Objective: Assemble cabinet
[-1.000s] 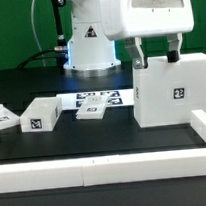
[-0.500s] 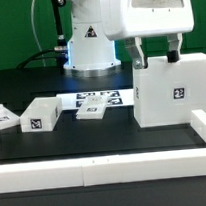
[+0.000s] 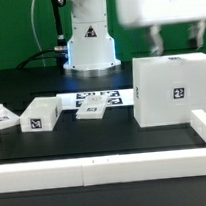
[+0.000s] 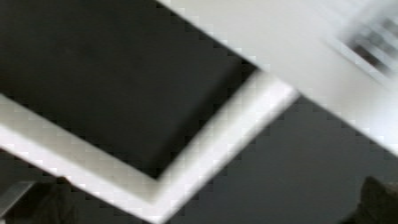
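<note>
The cabinet (image 3: 171, 87), a large white box with a square tag on its front, stands upright on the black table at the exterior view's right. My gripper (image 3: 176, 41) hangs above its top, clear of it, with the fingers (image 3: 154, 39) wide apart and nothing between them. The wrist view is blurred. It shows a broad white surface with a dark tag, probably the cabinet (image 4: 302, 35), and my dark fingertips (image 4: 32, 203) at the frame's corners.
Three small flat white tagged blocks (image 3: 40, 116) (image 3: 0, 117) (image 3: 89, 109) lie at the exterior view's left. The marker board (image 3: 98, 95) lies behind them. A long white rail (image 3: 96, 171) runs along the front and turns up the right side (image 4: 214, 140). The robot base (image 3: 89, 42) stands behind.
My gripper has risen off the cabinet's top and shifted toward the exterior view's right. Its fingers still stand wide apart. The cabinet stays in place.
</note>
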Robot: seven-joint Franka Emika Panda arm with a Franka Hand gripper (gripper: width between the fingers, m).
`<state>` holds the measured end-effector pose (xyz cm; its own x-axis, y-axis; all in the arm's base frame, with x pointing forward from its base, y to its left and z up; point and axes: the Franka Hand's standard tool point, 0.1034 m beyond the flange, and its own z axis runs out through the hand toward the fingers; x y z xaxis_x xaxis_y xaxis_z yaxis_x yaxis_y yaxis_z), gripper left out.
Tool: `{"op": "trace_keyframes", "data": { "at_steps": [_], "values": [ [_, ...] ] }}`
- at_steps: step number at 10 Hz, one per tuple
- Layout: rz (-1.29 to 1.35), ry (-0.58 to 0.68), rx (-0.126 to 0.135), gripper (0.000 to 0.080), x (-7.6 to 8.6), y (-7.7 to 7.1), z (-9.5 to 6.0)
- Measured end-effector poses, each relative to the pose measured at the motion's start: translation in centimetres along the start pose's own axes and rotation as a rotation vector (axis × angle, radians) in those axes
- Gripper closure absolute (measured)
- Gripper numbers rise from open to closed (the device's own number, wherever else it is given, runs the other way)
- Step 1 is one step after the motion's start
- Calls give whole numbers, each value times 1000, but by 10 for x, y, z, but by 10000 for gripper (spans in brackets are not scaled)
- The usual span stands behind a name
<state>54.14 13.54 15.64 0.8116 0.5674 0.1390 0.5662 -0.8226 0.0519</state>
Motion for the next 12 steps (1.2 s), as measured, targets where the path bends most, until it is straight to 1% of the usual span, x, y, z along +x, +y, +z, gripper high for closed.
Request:
{"op": "trace_keyframes", "data": {
  "at_steps": [1,2,3,5,6,7,8,9,12],
  "values": [
    [19,-7,4,3,11,-13,-3],
    [27,1,-2,3,23,-29,-6],
    [-6,11,-4,3,29,-39,-6],
    [4,9,-5,3,27,-34,-5],
    [1,7,-4,3,26,-35,-4],
    [-129,-16,5,3,25,-34,5],
    [-208,-32,19,3,28,-35,17],
    [-220,-41,31,3,27,-42,27],
    [-217,-43,32,3,26,-42,27]
  ]
}}
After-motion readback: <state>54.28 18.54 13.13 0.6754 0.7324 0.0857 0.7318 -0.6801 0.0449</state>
